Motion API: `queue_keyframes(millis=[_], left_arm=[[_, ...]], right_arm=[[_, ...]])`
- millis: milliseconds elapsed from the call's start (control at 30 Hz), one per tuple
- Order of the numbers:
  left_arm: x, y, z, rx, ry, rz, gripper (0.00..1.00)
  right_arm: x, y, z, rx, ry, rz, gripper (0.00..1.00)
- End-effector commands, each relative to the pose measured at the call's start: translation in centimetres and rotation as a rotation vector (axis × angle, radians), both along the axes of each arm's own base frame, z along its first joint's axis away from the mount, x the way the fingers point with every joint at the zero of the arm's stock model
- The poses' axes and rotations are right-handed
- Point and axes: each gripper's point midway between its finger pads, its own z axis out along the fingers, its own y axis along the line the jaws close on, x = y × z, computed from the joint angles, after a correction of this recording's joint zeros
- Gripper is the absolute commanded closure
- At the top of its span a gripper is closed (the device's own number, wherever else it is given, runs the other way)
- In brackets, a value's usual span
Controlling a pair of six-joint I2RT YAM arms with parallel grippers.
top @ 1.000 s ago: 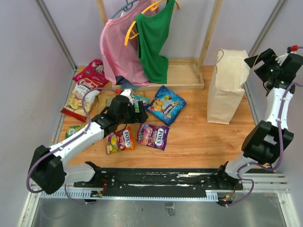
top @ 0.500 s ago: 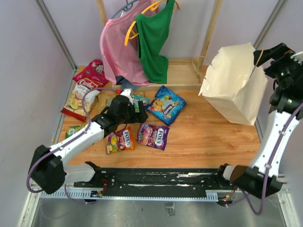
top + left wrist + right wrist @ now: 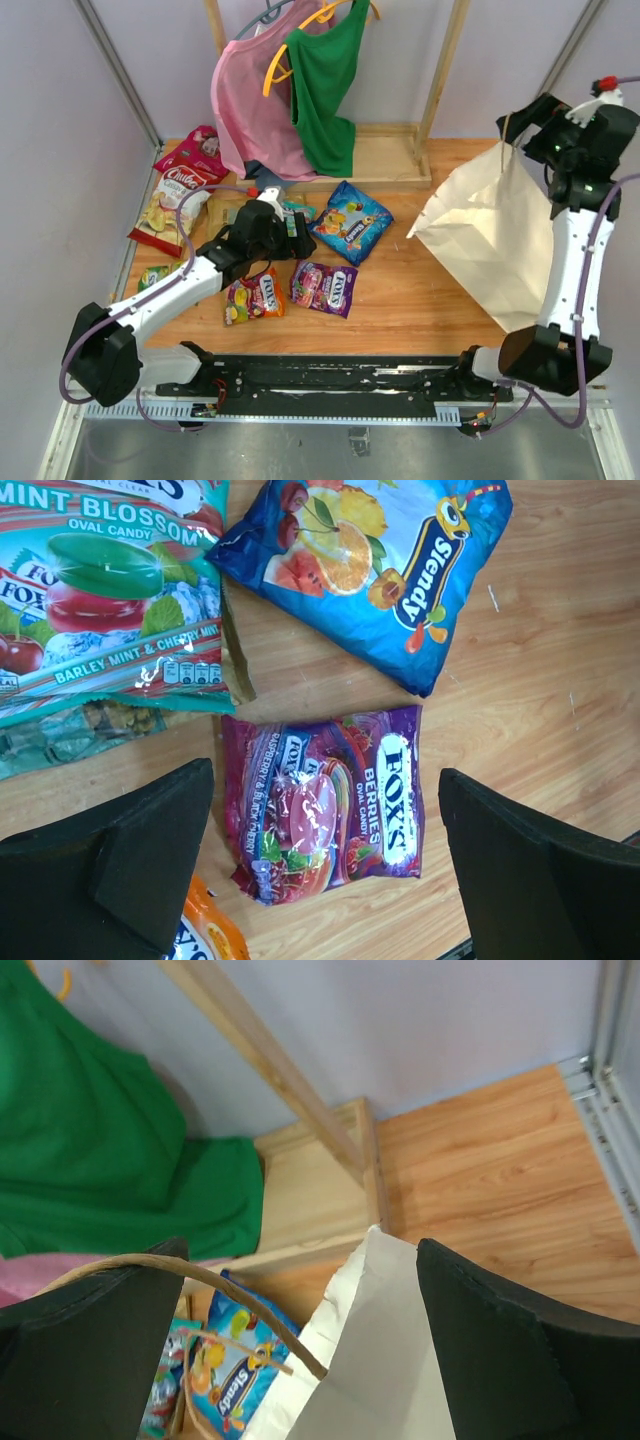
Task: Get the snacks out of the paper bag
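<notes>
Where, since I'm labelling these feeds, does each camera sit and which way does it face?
Top external: above and behind the bases, looking down on the table; left arm and right arm show.
Left wrist: on the left arm, looking straight down at the purple packet; its open fingers frame it.
Right wrist: on the right arm, looking obliquely down over the paper bag; its fingers show.
Shared: the blue packet appears in all three.

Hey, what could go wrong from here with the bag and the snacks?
The paper bag is tilted with only its handle and rim between the open jaws of the right pincer, so it may slip and fall. One corner points at the blue packet and could sweep it aside.
</notes>
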Motion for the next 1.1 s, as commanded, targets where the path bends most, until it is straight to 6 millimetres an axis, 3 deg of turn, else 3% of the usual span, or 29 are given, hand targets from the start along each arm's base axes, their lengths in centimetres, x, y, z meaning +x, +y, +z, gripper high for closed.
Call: queue_keyframes(millis=[0,233,333,500,733,867,1067], left_arm=[[0.8,-1.4,1.5,-0.049,-0.035,-0.024,0.02],[0.6,-0.7,1.5,-0.030,-0.038,-0.004,0.02],[0.6,-0.5,1.6,-0.026,-0.042,0.005,0.02],[0.7,-0.4,1.3,-0.019,-0.037,0.009,0.02],[1.0,-1.5,-0.7,-0.031,0.017,-0.007,0.01],[1.0,-2.3,-1.7,-0.056,0.047,-0.018,0.01],[0.9,-2.3,-2.4,-0.056,0.056,-0.017,0.01]], right_arm=[[1.1,3.6,2.2,-0.075,-0.036,0.086,0.01],[4.3,7.5,3.7,-0.068,-0.050,0.181,0.01],[4.6,7.5,4.2,-0.072,-0.062,0.160,0.01],[4.1,4.7,1.2,-0.082,-0.009,0.054,0.01],[0.2,5.1,-3.2,-0.158,0.051,0.010,0.02],[-3.2,8.7,-6.1,-0.285,0.091,0.095,0.02],[-7.6,18.4,-12.0,-0.657,0.156,0.478,0.02]])
